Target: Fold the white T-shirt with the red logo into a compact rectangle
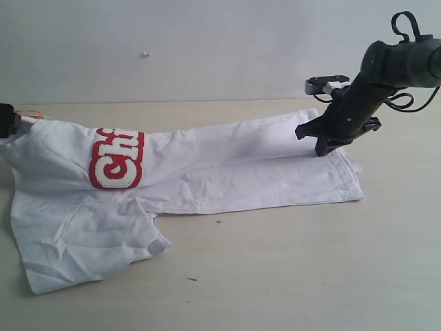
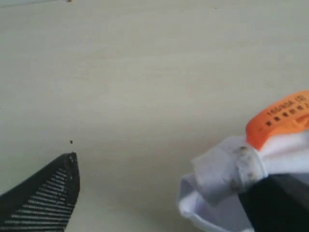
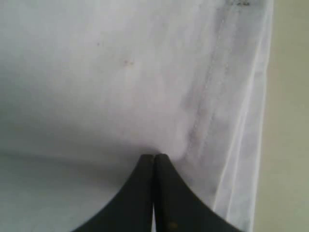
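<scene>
Right gripper (image 3: 153,158) pinches the white T-shirt (image 1: 241,162) beside its hem.

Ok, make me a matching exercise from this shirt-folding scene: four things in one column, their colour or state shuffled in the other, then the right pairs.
Things
1. left gripper
2. right gripper
3. red logo
4. neck tag

Colour or state
A. orange
B. shut on the white T-shirt near its hem
C. open, beside the collar
D. partly hidden by a fold

Pairs: 1-C, 2-B, 3-D, 4-A
</scene>
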